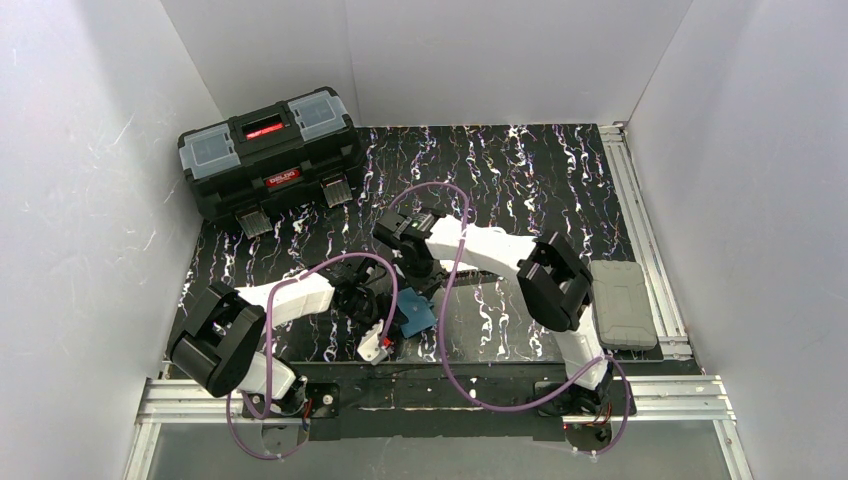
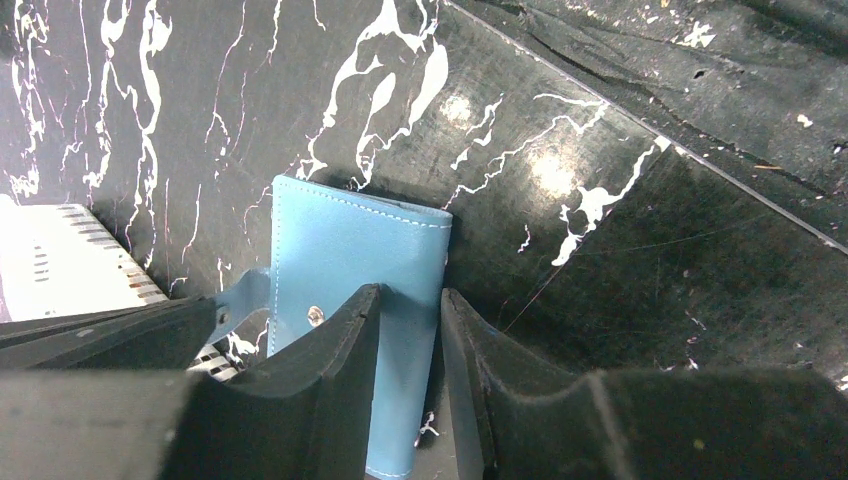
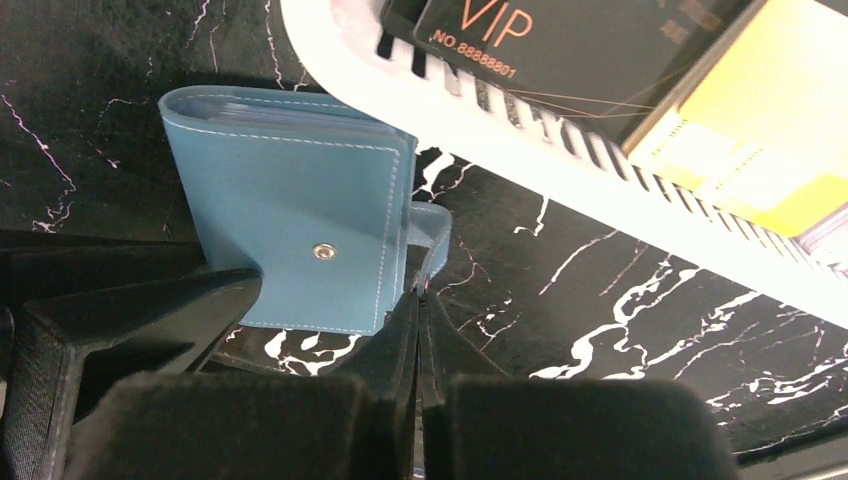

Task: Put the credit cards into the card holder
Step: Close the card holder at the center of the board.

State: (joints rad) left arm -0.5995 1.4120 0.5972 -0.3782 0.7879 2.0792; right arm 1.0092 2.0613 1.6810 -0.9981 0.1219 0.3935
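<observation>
The teal-blue card holder (image 2: 340, 250) lies broad face up on the black marbled table, folded closed. My left gripper (image 2: 411, 292) is shut on one edge of it, a finger on each side. My right gripper (image 3: 418, 292) is shut, its tips pinching the end of the holder's snap tab (image 3: 432, 225). From above, the card holder (image 1: 416, 318) sits between both grippers near the table's front. A black VIP credit card (image 3: 560, 50) and a yellow one (image 3: 745, 135) lie in the white mesh basket (image 3: 470, 105).
The white mesh basket (image 1: 374, 346) sits behind the holder. A black toolbox (image 1: 270, 160) stands at the back left. A grey pad (image 1: 622, 303) lies at the right edge, beside the metal rail.
</observation>
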